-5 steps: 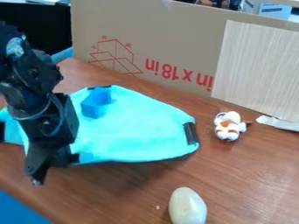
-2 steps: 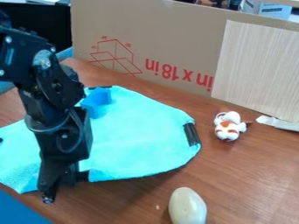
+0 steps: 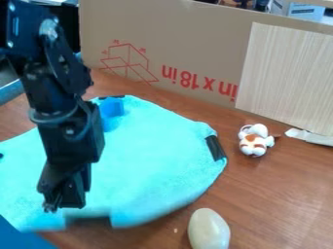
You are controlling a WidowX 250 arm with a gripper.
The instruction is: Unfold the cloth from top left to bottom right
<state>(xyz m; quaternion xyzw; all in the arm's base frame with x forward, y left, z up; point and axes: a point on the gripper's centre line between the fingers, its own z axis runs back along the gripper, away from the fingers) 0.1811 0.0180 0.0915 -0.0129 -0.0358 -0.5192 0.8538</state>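
Unfolding looks nearly done, the cloth (image 3: 156, 155) spread behind and beside the pincer (image 3: 64, 203), whose grip I cannot tell; next, withdraw without snagging.

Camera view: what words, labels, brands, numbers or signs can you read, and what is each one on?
"in x 18in", red and upside down, on the cardboard.
Small red marks around the box drawing on that cardboard: too small to read.
Print on the white-and-blue box at the back: too small to read.
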